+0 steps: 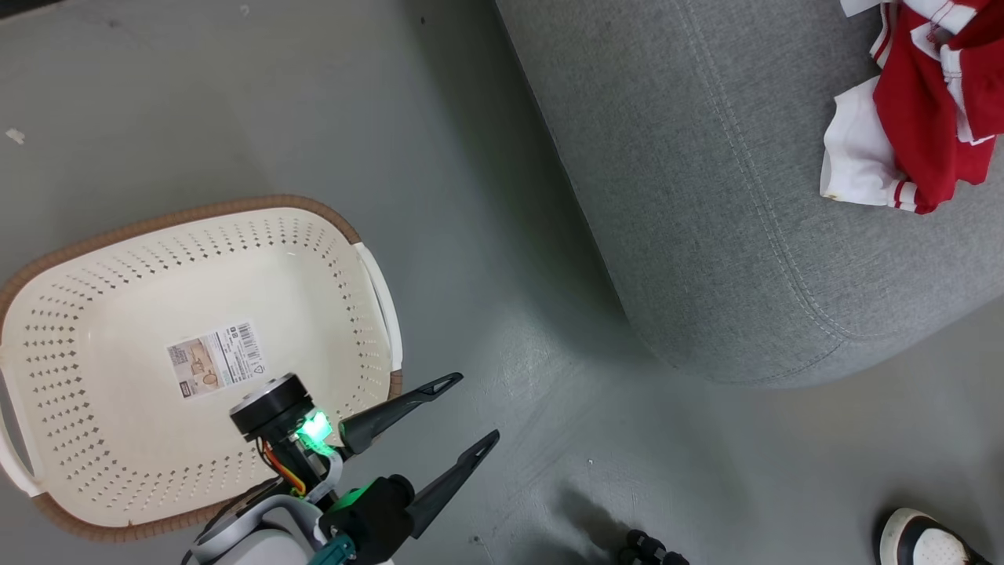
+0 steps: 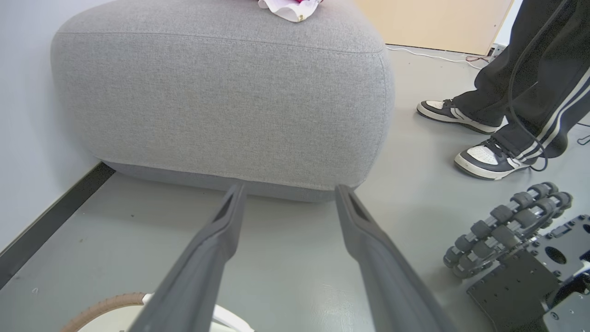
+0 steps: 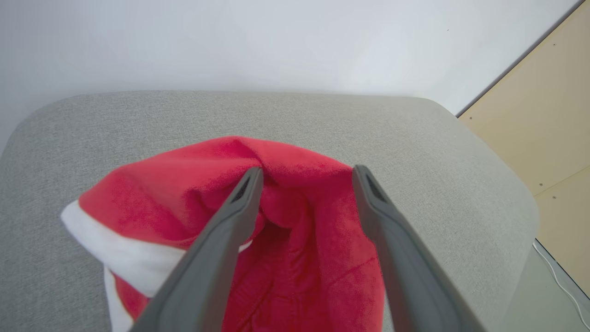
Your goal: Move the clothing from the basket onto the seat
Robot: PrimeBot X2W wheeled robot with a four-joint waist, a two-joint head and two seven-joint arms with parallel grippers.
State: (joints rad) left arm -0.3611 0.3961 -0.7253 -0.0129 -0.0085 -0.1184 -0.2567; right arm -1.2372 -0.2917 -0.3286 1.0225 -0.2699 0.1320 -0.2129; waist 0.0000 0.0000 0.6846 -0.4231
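The clothing, red with white panels and striped trim, lies bunched on the grey seat at the upper right. In the right wrist view my right gripper is open, its fingers straddling the red clothing that rests on the seat. The cream basket stands on the floor at the left, its bare bottom showing a paper label. My left gripper hangs open beside the basket's right rim and holds nothing. In its wrist view, the left gripper points at the seat; the clothing peeks over the top.
A person's legs and two shoes stand on the grey floor right of the seat, one shoe at the lower right. My base with its rollers is nearby. A wall and dark skirting run left of the seat.
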